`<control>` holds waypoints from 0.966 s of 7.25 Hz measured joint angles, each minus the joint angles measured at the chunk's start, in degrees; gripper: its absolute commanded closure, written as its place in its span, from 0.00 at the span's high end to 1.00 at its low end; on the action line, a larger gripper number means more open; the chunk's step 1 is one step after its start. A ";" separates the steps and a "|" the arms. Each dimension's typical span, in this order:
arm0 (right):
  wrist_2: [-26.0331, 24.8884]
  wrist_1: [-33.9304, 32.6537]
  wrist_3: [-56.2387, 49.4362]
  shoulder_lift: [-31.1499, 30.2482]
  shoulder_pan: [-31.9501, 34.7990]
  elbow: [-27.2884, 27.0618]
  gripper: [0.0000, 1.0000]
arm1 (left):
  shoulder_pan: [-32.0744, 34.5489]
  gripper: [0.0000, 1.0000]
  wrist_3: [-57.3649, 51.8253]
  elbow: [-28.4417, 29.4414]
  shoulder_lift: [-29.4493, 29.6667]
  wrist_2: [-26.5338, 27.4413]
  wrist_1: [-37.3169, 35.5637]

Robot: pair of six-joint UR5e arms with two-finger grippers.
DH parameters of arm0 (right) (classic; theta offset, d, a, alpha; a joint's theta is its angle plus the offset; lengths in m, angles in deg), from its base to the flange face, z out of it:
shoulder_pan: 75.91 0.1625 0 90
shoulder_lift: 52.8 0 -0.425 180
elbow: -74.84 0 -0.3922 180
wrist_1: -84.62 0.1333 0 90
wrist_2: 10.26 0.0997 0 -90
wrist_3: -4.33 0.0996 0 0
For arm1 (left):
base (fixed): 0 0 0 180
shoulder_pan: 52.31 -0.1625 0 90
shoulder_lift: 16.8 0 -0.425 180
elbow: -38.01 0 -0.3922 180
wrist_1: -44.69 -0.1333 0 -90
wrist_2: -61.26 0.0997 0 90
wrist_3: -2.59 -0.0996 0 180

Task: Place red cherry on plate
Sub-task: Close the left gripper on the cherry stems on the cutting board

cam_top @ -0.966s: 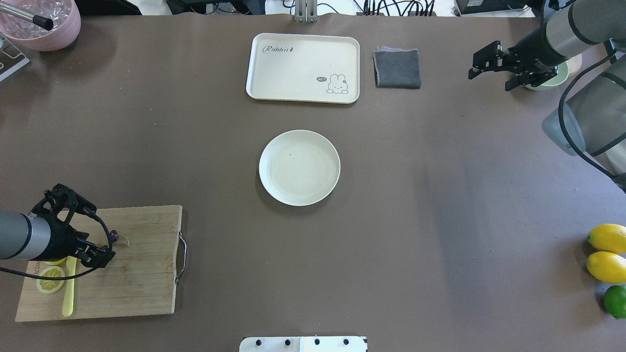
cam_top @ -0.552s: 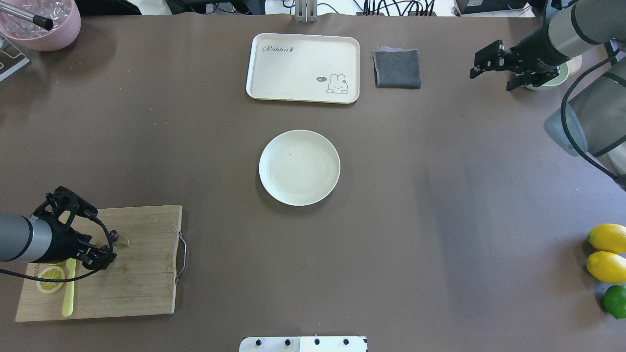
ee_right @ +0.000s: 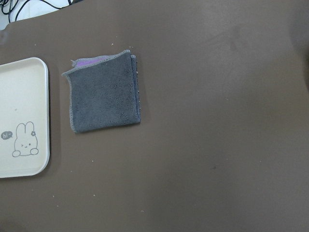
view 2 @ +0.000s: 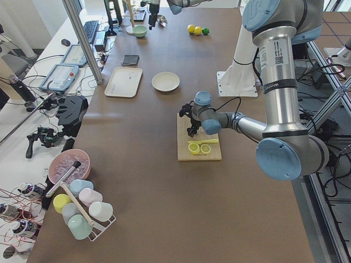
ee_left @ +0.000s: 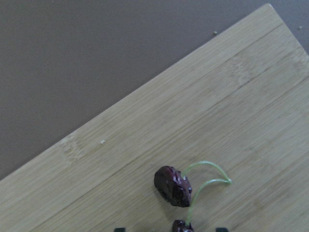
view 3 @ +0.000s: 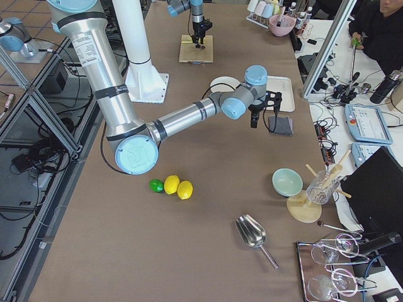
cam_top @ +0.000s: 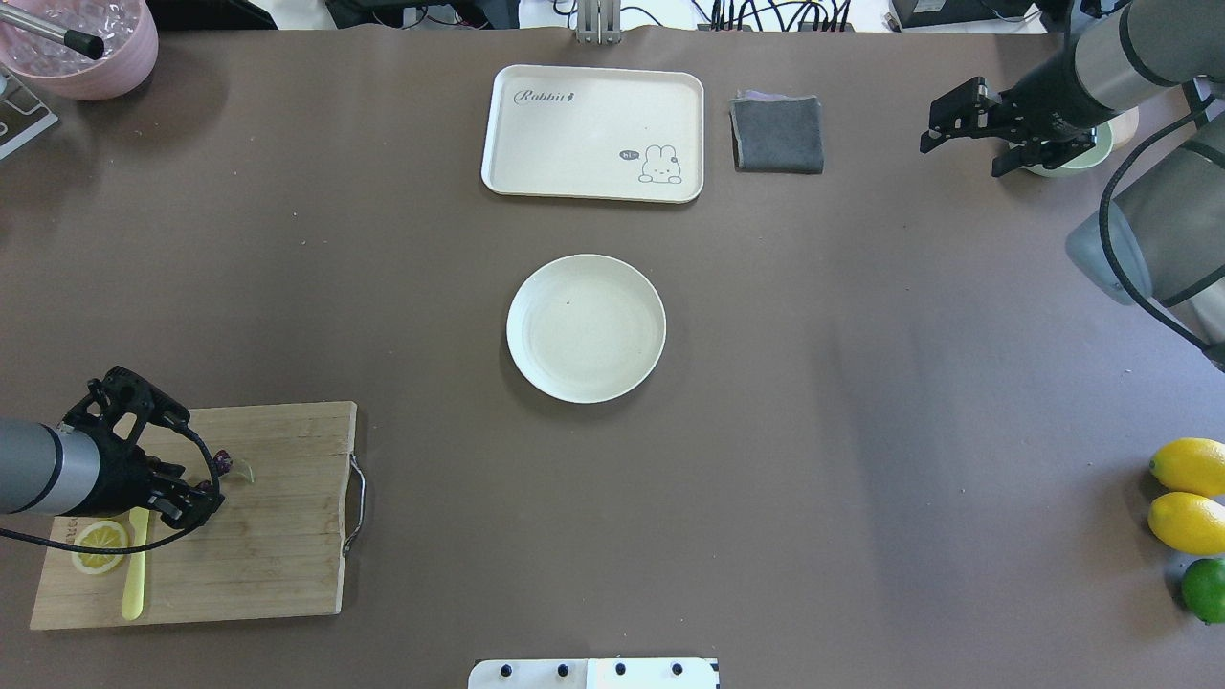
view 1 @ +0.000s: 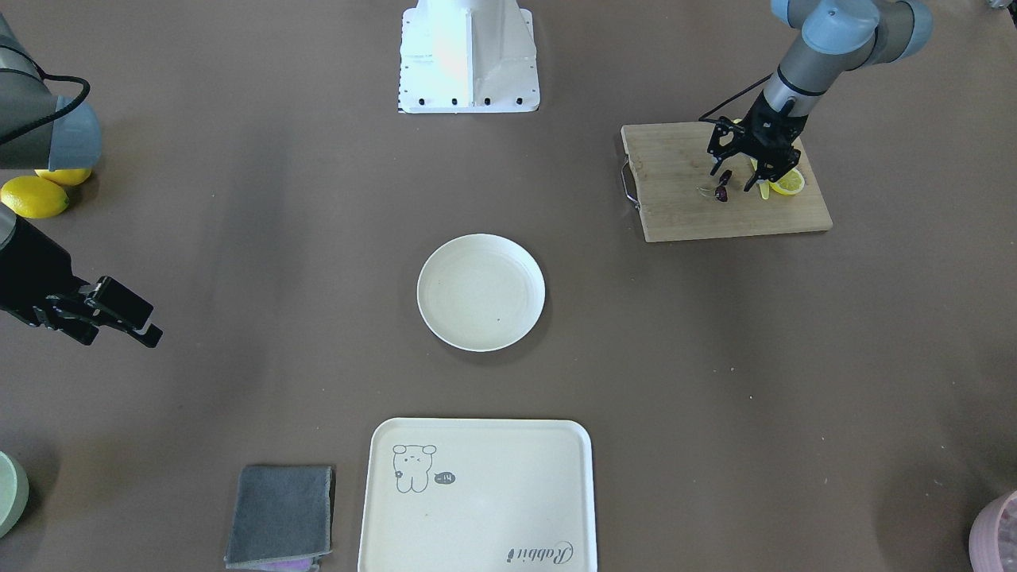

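Observation:
The red cherry (ee_left: 172, 186), a dark maroon pair on thin green stems, lies on the wooden cutting board (cam_top: 268, 536) at the table's near left. It also shows as the cherry (cam_top: 224, 463) and the cherry (view 1: 721, 193). My left gripper (cam_top: 206, 483) points down at the board, open. Its fingertips (ee_left: 119, 229) flank the cherry's near end at the bottom edge of the wrist view. The round cream plate (cam_top: 586, 328) sits empty at the table's centre. My right gripper (cam_top: 959, 160) hovers open at the far right, holding nothing.
A lemon slice (cam_top: 99, 545) and a yellow knife (cam_top: 134, 574) share the board. A cream tray (cam_top: 593, 132) and a grey cloth (cam_top: 777, 134) lie behind the plate. A pale green dish (cam_top: 1086, 158) sits under the right arm. Two lemons (cam_top: 1190, 493) and a lime (cam_top: 1204, 588) are at the near right.
My left gripper has stayed essentially still over the board. The right gripper has not moved. The cherry has not moved.

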 measured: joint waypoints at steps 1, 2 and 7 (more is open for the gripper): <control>0.00 0.00 -0.03 0.01 0.04 0.05 1.00 | -0.07 0.00 0.04 -0.09 -0.01 -0.14 -0.06; 0.00 0.00 -0.05 -0.01 0.09 0.08 1.00 | -0.26 0.00 0.71 -0.11 0.10 -0.20 -0.13; 0.35 -0.35 0.09 0.02 0.37 -1.04 1.00 | 2.38 0.00 3.83 -1.91 0.14 -3.45 -0.28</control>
